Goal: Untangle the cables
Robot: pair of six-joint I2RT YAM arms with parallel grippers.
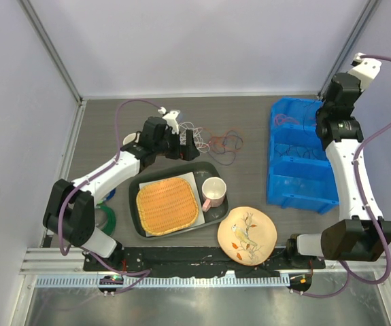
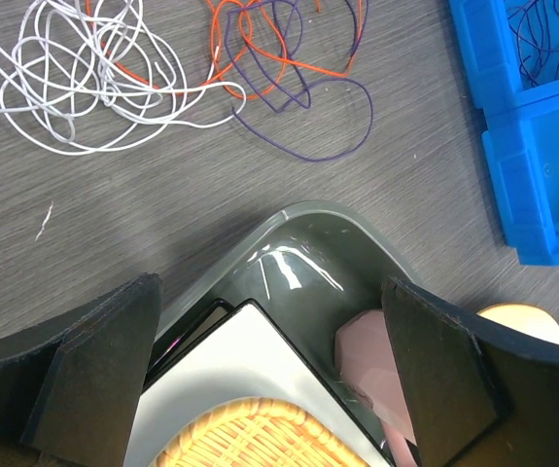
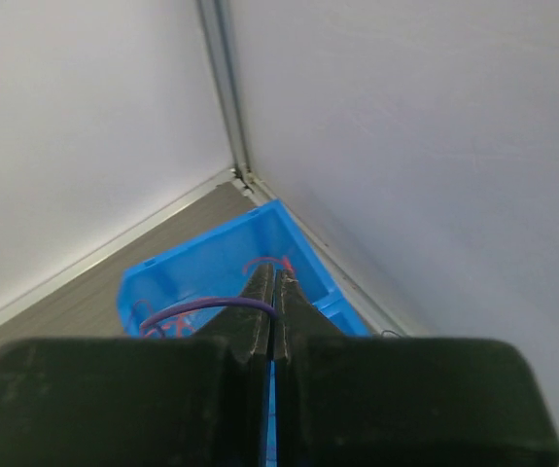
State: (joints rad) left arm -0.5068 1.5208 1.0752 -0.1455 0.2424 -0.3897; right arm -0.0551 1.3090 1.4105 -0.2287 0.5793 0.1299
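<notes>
The left gripper [image 2: 269,311] hung with its jaws spread wide and empty over the far rim of the grey tray [image 2: 328,238], seemingly poised for a reach into the cables [image 1: 217,142]. These lay on the bare table [image 2: 435,195] at twelve o'clock from the tray and nine o'clock from the blue bin [image 1: 300,187]. The right gripper [image 3: 272,284] stood high over that bin at three o'clock, jaws pressed together on what looked like a purple wire [image 3: 211,305], probably so that a freed strand could drop in with the wires lying there. The bunch was hair-thin and limp. White loops [image 2: 70,83] were heaped at its ten o'clock side, an orange strand [image 2: 260,60] crossed into them, and a purple loop [image 2: 362,136] sprawled toward four o'clock, overlapping the orange. They looked only loosely knotted.
</notes>
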